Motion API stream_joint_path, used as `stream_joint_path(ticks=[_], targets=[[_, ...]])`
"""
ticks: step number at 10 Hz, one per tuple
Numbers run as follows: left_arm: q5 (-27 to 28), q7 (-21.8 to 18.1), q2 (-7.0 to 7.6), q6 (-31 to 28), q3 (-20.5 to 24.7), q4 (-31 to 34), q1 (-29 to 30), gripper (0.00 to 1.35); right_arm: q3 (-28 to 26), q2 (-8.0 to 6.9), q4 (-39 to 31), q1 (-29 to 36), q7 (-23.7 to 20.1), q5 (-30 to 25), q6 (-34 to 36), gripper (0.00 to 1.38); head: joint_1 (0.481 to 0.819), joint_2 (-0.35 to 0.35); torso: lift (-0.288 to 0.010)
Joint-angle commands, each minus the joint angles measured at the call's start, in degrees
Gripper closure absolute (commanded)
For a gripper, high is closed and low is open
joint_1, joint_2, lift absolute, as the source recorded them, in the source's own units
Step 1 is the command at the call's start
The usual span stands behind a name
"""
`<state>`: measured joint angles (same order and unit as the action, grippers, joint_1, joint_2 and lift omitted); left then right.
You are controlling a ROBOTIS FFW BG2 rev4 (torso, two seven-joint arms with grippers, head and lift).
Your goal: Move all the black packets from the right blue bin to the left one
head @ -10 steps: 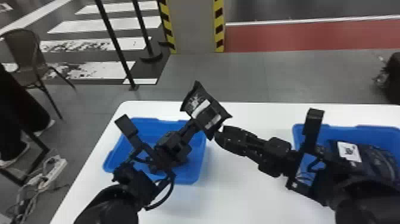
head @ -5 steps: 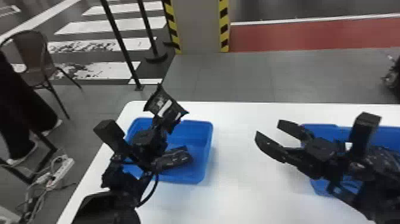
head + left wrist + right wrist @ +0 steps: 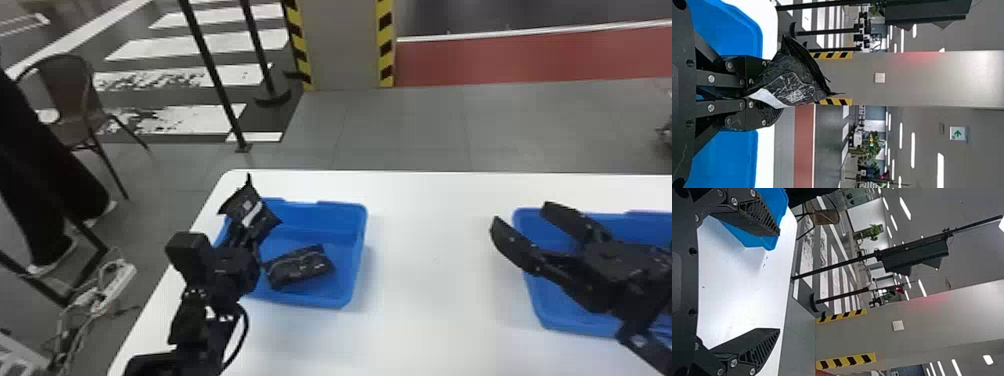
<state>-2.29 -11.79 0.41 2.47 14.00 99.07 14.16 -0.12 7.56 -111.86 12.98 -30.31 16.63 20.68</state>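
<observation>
The left claw (image 3: 245, 237) is pinching a black packet (image 3: 251, 212) that sticks up and out in front of its tips. Under and around this claw is the left blue bin (image 3: 356, 250), and one more packet (image 3: 300, 267) lies in it, just to the claw's right. The job now looks like putting the pinched packet in. It seems to be up near the bin's far left corner, so it should come back a bit, over the bin's blue floor, before it goes down. Go low first, then let go softly, so it doesn't flop over the edge and land on the white table (image 3: 430, 300). It looks soft and shiny, so it may bend or stick to a finger. Open wide, see that it has dropped, then lift straight up. The right claw (image 3: 520, 215) is spread with nothing between its fingers, by the right blue bin (image 3: 575, 326). I can't tell how many packets are in there, so look next.
</observation>
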Motion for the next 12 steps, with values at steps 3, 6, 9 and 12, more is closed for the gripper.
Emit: stream_joint_path(ticks=[3,6,9,12], targets=[[-3.6,-0.43,0.64,4.14,-4.07,-0.01,0.32,0.09,-2.34,-0.01,-6.89,3.19,6.66,-2.22,2.66,0.17,0.695,0.198,-0.11],[-6.85,-2.01,1.52,6.39,-7.41,-0.01,0.46,0.13,-4.01,-0.01,-6.33,1.79,10.0,-2.92,5.48,0.17,0.695,0.103,-0.11],[-7.99,-2.89,1.26,9.91,-8.03,0.28,0.46,0.12,-4.01,-0.45,-10.41,5.3,23.45,-4.33,8.15,0.17,0.695,0.042,-0.11],[-7.99,-2.97,1.43,10.89,-7.94,0.7,0.6,0.12,-5.15,-0.36,-5.49,2.21,28.73,-6.52,15.18,0.17,0.695,-0.007,-0.11]])
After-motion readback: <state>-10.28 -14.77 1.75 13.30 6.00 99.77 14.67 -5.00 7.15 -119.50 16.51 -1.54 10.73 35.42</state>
